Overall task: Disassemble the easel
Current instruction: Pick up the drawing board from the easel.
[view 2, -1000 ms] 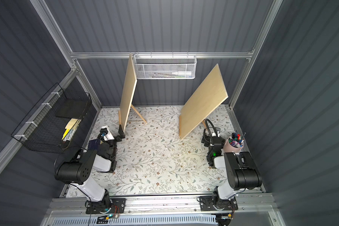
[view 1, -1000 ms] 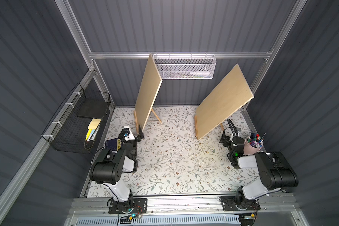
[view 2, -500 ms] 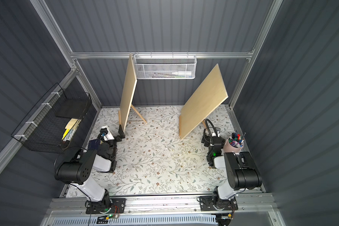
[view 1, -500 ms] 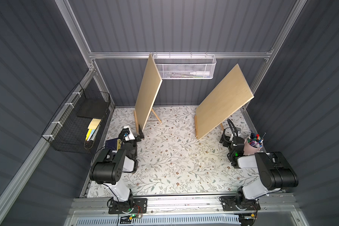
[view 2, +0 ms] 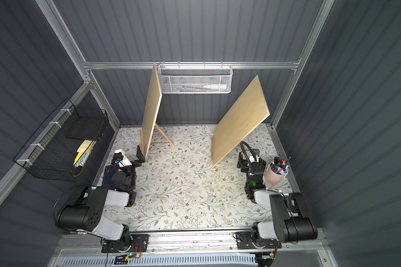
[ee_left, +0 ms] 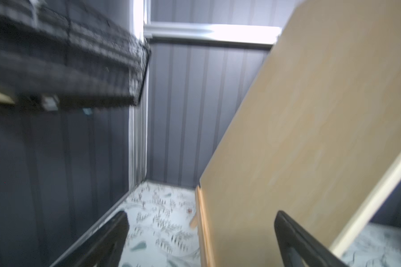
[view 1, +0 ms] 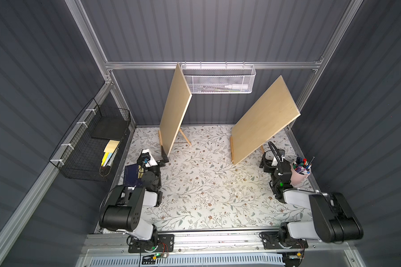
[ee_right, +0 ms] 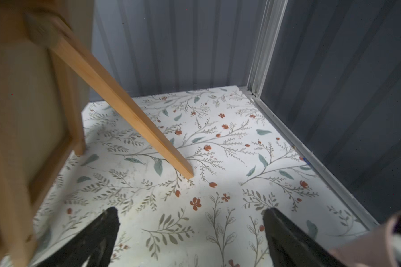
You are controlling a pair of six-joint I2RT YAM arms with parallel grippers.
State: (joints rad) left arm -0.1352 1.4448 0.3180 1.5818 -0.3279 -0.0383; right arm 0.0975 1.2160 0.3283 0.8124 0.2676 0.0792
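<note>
Two wooden easels stand at the back of the floral table, each carrying a pale board. In both top views the left board [view 1: 175,111] [view 2: 151,108] stands steep, and the right board [view 1: 264,120] [view 2: 240,120] leans back more. My left gripper [view 1: 163,157] [ee_left: 200,222] is open at the left board's near bottom corner, and the easel's ledge strip [ee_left: 203,231] lies ahead of its fingers and lower down. My right gripper [view 1: 267,159] [ee_right: 191,215] is open and empty, low behind the right easel. It faces that easel's rear leg [ee_right: 125,108], which is a short way off.
A black wire basket [view 1: 90,143] hangs on the left wall above my left arm. On the back rail hangs a white mesh basket [view 1: 218,79]. A pink cup of pens [view 1: 301,172] stands right beside my right wrist. Under my left arm lies a dark blue book [view 1: 132,175].
</note>
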